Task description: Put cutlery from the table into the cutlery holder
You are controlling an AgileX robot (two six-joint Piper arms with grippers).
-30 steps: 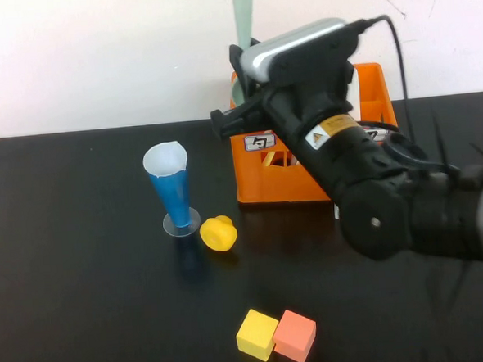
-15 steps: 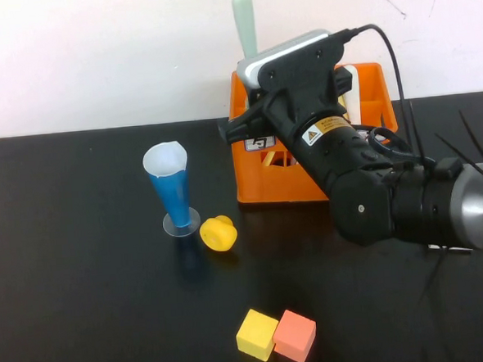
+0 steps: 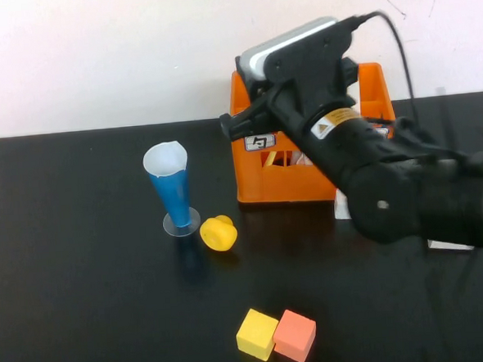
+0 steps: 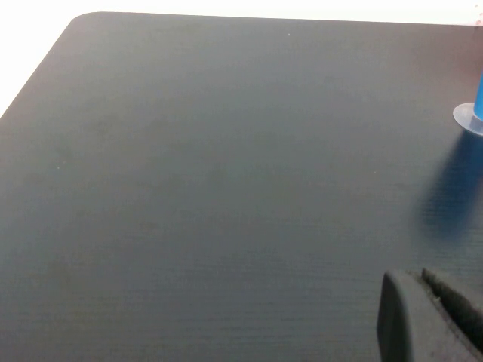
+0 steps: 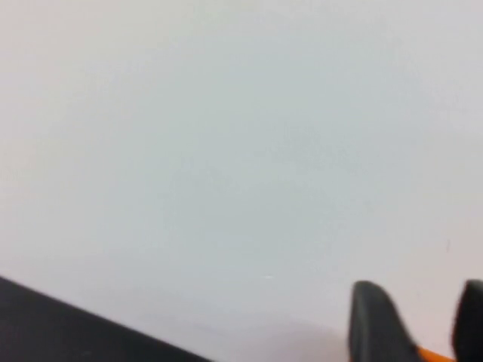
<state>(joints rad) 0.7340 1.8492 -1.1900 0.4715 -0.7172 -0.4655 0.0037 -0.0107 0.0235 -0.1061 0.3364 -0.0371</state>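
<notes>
while the right arm leans over the orange cutlery holder (image 3: 316,164), its wrist camera and body cover most of the crate's top, so the right hand (image 5: 419,320) cannot be picked out from the high view. the right wrist view shows two dark fingertips (image 5: 377,324) standing apart with pale wall between them and a sliver of orange just under them; nothing is visible between them, so the hand looks parted and empty, poised right above the holder's far rim.

no spoon or fork lies anywhere on the visible desk (image 3: 84,281). what sits out in front of the hand, nearer the robot, is not cutlery: a blue cone cup (image 3: 171,193) on a clear foot, a yellow rounded toy (image 3: 218,233) just beside that foot, and a yellow cube (image 3: 257,334) touching an orange-pink cube (image 3: 294,335) further forward. a white scrap (image 3: 450,244) peeks out under the right arm.

the holder's slots are mostly hidden, so i cannot tell how many pieces stand inside. judging by the bare desk and the empty hand over the crate, the task seems at or very near its end; anything left would have to be hidden behind the arm.

the left hand (image 4: 430,317) hovers low over a bare stretch of desk, well away from the holder, with only the cup's foot off to one side; whether it is parted or closed i cannot tell.
</notes>
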